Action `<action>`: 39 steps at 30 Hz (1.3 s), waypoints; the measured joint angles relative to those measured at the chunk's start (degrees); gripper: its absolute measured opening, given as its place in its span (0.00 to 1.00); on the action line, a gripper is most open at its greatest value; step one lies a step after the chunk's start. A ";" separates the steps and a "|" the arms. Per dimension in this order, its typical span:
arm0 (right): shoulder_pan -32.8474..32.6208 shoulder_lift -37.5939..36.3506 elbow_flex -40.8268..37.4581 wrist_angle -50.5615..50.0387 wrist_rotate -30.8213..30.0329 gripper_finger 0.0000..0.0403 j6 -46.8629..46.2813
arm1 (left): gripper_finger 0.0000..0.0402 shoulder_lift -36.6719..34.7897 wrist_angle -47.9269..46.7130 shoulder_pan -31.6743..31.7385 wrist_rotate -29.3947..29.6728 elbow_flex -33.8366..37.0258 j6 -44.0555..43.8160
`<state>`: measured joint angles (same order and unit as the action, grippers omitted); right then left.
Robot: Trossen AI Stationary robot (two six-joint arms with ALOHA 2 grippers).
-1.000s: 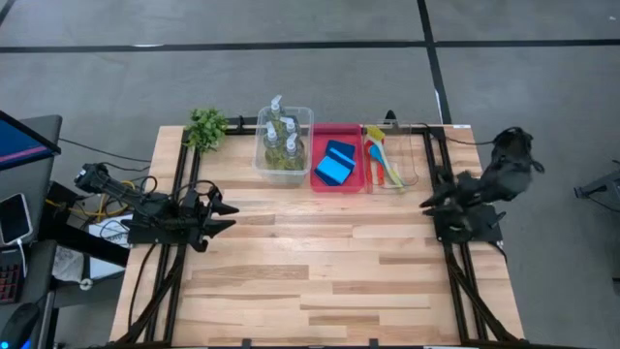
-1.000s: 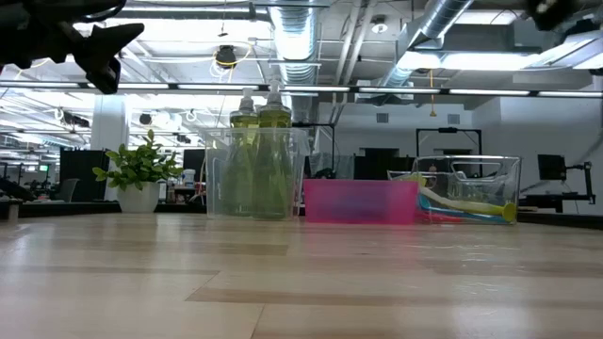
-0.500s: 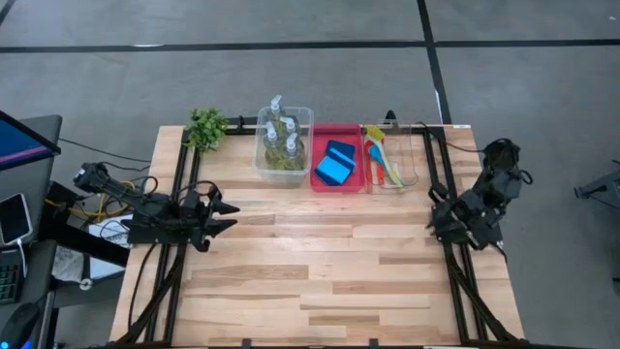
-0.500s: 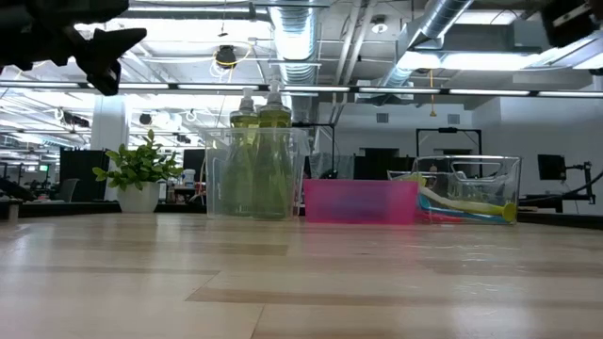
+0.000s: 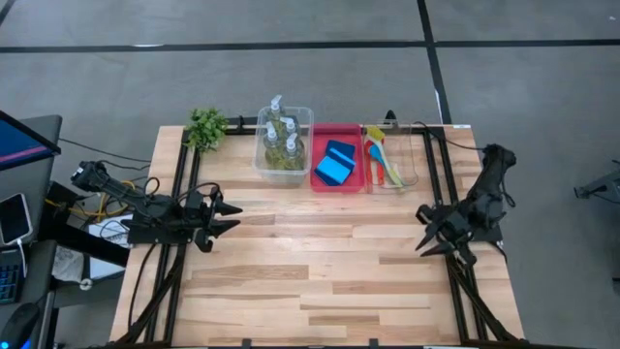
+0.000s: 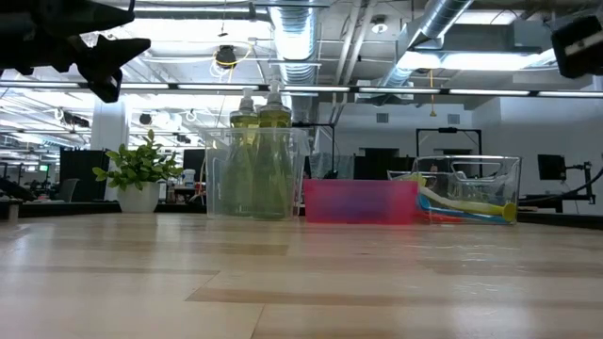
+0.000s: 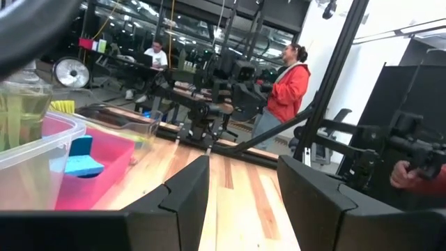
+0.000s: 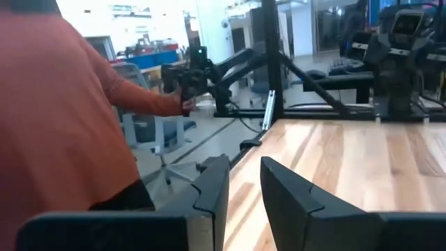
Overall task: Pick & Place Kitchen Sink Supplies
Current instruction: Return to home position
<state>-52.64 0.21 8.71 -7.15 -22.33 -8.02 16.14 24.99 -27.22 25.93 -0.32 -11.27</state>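
Note:
Several clear pump bottles of yellow-green soap [image 5: 281,141] stand upright in a clear tub [image 5: 306,116] at the table's far edge. Beside it, blue sponges [image 5: 335,163] lie in a red tray [image 5: 349,131], and coloured brushes [image 5: 381,160] lie in a second clear tub [image 5: 412,155]. My left gripper [image 5: 232,218] hovers open over the table's left side, pointing toward the right edge; in its wrist view nothing is between the fingers [image 7: 188,199]. My right gripper [image 5: 420,230] hovers over the right rail, pointing toward the left edge, slightly open and empty [image 8: 244,185].
A small leafy plant [image 5: 206,126] stands at the far left corner. Black rails [image 5: 184,262] run along both table sides. Bare wood [image 5: 320,262] lies between the arms. People stand beyond the table: one in red [image 7: 282,90], and an orange sleeve [image 8: 63,111].
My right gripper has come down and swung toward the table's near edge, its wrist levelling out; in the low view that arm has sunk into the top right corner. Its fingers' gap shows no change.

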 joint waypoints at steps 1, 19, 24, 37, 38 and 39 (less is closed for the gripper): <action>0.18 0.00 -1.98 2.55 0.02 0.19 0.00 | 0.43 0.00 0.08 0.00 -0.01 0.00 0.03; 26.06 2.84 -8.26 10.76 1.37 0.19 4.17 | 0.43 -1.57 4.40 0.00 2.53 -0.03 7.89; 35.97 2.86 -8.26 9.99 7.91 0.19 6.02 | 0.43 -1.46 4.56 0.00 2.54 -0.04 7.97; 48.29 2.89 -8.29 9.64 10.49 0.19 6.52 | 0.43 -1.46 5.56 0.00 3.90 -0.04 7.98; 48.35 2.89 -8.29 9.64 10.49 0.19 6.52 | 0.43 -1.46 5.56 0.00 3.90 -0.04 7.98; 48.34 2.89 -8.29 9.64 10.48 0.19 6.52 | 0.43 -1.46 5.56 0.00 3.90 -0.04 7.98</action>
<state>-4.29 3.09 0.43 2.48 -11.85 -1.50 14.68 30.55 -27.22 29.82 -0.36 -3.29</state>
